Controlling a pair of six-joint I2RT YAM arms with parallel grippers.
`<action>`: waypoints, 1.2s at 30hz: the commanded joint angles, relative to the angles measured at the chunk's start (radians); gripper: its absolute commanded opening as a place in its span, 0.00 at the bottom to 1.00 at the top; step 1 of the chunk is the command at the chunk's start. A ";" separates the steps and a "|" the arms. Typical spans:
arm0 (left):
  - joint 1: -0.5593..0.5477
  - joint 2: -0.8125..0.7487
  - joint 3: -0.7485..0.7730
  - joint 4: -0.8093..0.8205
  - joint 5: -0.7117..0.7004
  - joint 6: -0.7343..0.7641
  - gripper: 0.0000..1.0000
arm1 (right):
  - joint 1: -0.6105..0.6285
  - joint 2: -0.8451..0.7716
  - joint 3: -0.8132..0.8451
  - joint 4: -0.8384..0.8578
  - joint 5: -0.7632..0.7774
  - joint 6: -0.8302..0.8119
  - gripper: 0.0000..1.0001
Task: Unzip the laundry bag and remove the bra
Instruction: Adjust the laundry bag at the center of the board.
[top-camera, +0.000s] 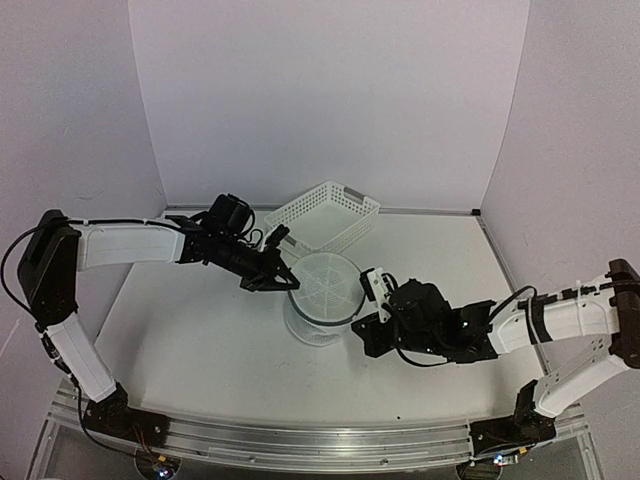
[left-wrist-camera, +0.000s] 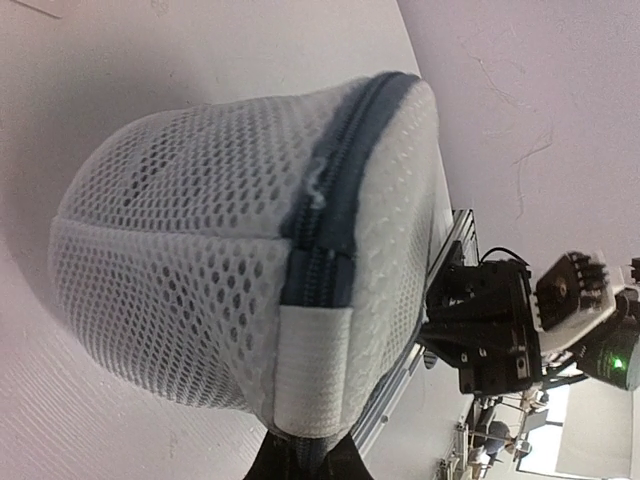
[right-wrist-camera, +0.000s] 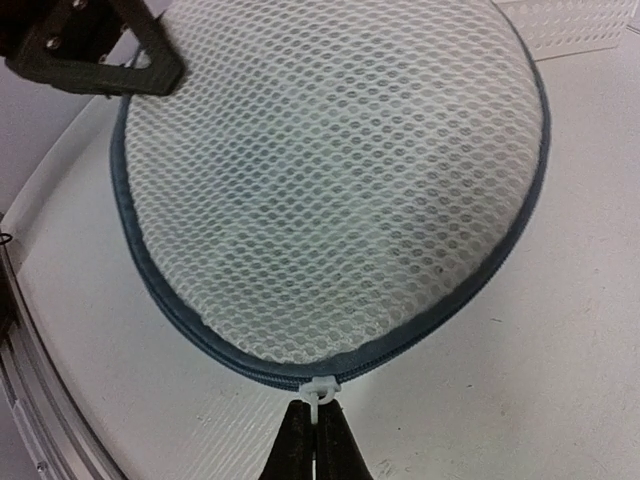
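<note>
The laundry bag (top-camera: 322, 298), a white mesh cylinder with a dark blue zipper rim, stands mid-table. My left gripper (top-camera: 284, 281) is shut on its far-left rim; in the left wrist view the gripper (left-wrist-camera: 305, 455) pinches the zipper seam just below a white fabric tab (left-wrist-camera: 312, 375). On the bag's right side, my right gripper (top-camera: 366, 303) is shut on the white zipper pull (right-wrist-camera: 320, 390); its gripper tips (right-wrist-camera: 318, 418) meet around the pull. Along the rim (right-wrist-camera: 190, 325) the zipper looks closed. The bra is hidden.
A white perforated basket (top-camera: 325, 215) sits just behind the bag, its corner showing in the right wrist view as basket (right-wrist-camera: 575, 28). White walls enclose the table's back and sides. A metal rail (top-camera: 300, 440) runs along the near edge.
</note>
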 joint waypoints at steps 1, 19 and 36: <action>0.020 0.042 0.134 -0.061 -0.105 0.066 0.02 | 0.048 0.002 0.033 0.053 0.009 0.054 0.00; 0.051 -0.115 0.155 -0.218 -0.400 0.047 0.68 | 0.072 0.277 0.279 0.109 -0.041 0.214 0.00; 0.051 -0.251 -0.262 0.166 -0.047 -0.270 0.73 | 0.072 0.382 0.434 0.129 -0.108 0.200 0.00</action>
